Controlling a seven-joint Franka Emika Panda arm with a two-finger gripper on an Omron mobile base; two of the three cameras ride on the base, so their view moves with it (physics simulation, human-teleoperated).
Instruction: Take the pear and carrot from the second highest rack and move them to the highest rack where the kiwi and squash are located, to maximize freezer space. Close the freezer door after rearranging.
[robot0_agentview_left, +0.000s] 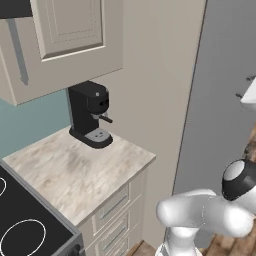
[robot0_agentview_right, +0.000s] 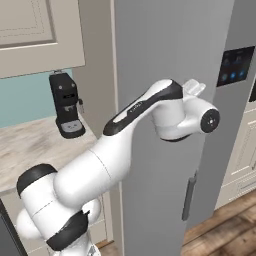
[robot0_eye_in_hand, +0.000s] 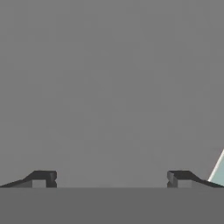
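Gripper (robot0_eye_in_hand: 112, 178) was right up against the grey freezer door (robot0_agentview_right: 165, 60), fingers spread wide, holding nothing.

The door was a plain flat grey slab with a dark handle (robot0_agentview_right: 188, 197) low down (pear and carrot weren't anywhere I could see). The white arm (robot0_agentview_right: 140, 112) stretched up and forward toward it, elbow bent, with the black coffee machine (robot0_agentview_left: 90, 114) off on the counter (robot0_agentview_left: 75, 170).

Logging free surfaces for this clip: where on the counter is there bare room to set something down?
The counter is bare from the coffee machine forward to its front edge, and left to the stovetop. The machine takes the back part by the wall. The gripper, fingers wide apart, faces the grey freezer door closely.
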